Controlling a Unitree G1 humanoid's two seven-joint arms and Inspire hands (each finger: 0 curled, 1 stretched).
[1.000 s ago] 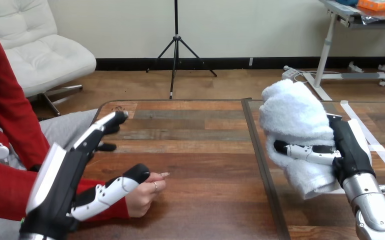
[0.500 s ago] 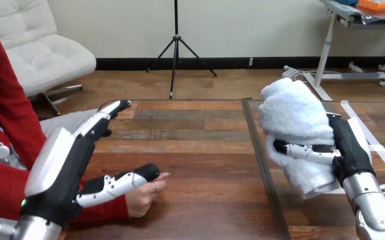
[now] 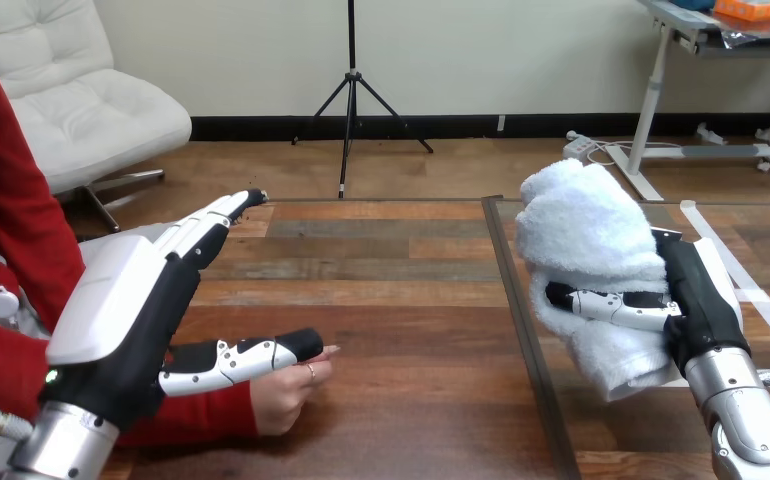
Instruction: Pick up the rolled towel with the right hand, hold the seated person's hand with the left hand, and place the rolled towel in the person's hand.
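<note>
My right hand [image 3: 696, 300] is clenched on the white rolled terry towel [image 3: 586, 225]. The thumb lies across the front of the roll and the palm backs it, so the roll stands tall above the hand over the right part of the wooden plank table [image 3: 401, 290], toward its right edge. My left hand [image 3: 126, 320] is released. Its fingers are straight and aim at the table's far left corner, and its thumb reaches flat over the person's hand [image 3: 286, 390]. That hand lies loosely curled on the table near the near edge, toward the near left corner, at the end of a red sleeve. I cannot tell whether the thumb touches it, and nothing of mine is curled round it.

My worries from here:
- The person's hand is not secured, and its fingers are curled inward. If I bring the towel across now, there is no open palm to receive it.
- Closing the left hand too hard or off-centre could pinch the person's fingers against the table.
- The grip sits low on the roll, so the soft top may flop or unroll as it crosses toward the left edge.
- The two hands are well apart, and a fast sweep risks striking the person.

I can read no writing, label or brand mark on the towel, the hands or the table.
</note>
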